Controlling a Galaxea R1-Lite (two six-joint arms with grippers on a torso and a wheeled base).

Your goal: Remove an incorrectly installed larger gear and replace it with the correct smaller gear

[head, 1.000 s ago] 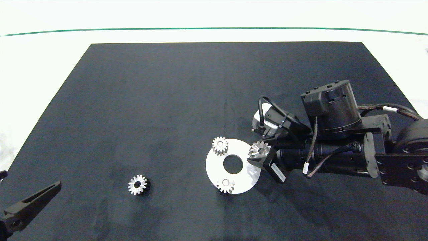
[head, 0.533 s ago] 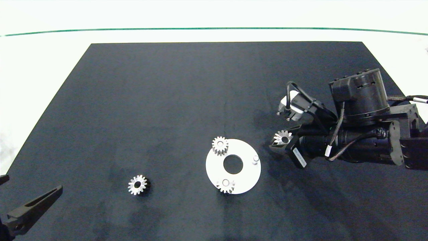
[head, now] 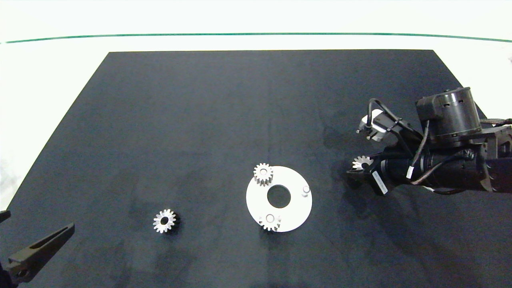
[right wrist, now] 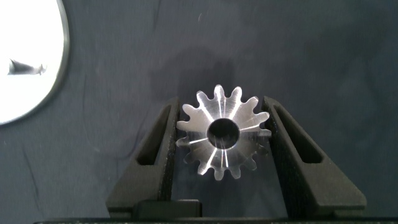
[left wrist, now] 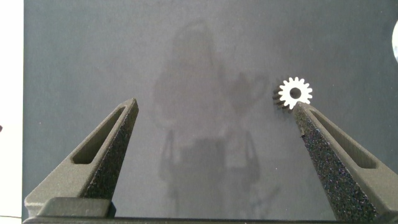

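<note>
The right tool [right wrist: 222,140] is clamping the wide silver many-toothed gear [right wrist: 222,132] between its fingers above the dark surface [head: 224,120], near its right edge. The left tool [left wrist: 211,124] is sitting spread open at the near-left corner.

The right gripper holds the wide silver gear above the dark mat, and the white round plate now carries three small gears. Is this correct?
Not quite. The white round plate carries only two small silver gears; its third peg stands bare, as the head view shows. The rest holds: the right gripper is shut on the wide silver gear over the dark mat, off the plate.
</note>
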